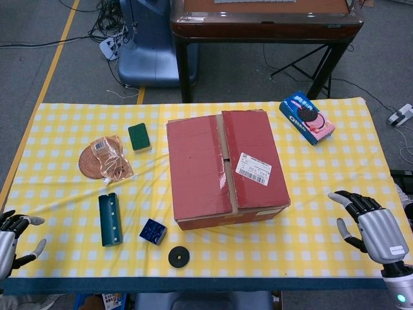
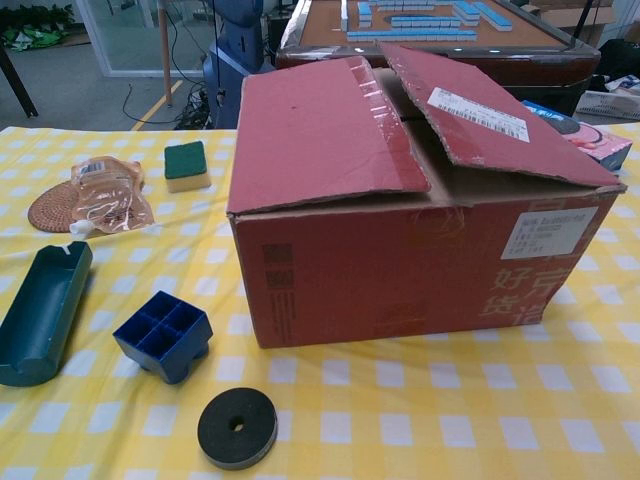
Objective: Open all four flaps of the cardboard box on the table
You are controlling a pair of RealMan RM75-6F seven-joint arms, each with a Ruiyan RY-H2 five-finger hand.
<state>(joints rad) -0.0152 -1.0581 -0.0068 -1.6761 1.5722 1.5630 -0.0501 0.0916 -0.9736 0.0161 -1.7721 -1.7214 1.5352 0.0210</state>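
A red-brown cardboard box point(image 1: 226, 168) point(image 2: 410, 220) stands mid-table. Its two top flaps lie folded down over the opening, slightly raised along the middle seam; the right flap carries a white label point(image 1: 253, 168). The flaps beneath are hidden. My left hand point(image 1: 13, 239) hovers at the table's front left corner, empty, fingers apart. My right hand point(image 1: 371, 226) hovers near the front right edge, to the right of the box and apart from it, fingers spread and empty. The chest view shows neither hand.
Left of the box lie a green sponge point(image 1: 139, 137), a wrapped packet on a woven coaster point(image 1: 103, 159), a teal holder point(image 1: 110, 219), a blue block point(image 1: 153, 231) and a black disc point(image 1: 179, 257). A biscuit box point(image 1: 307, 117) sits at the back right.
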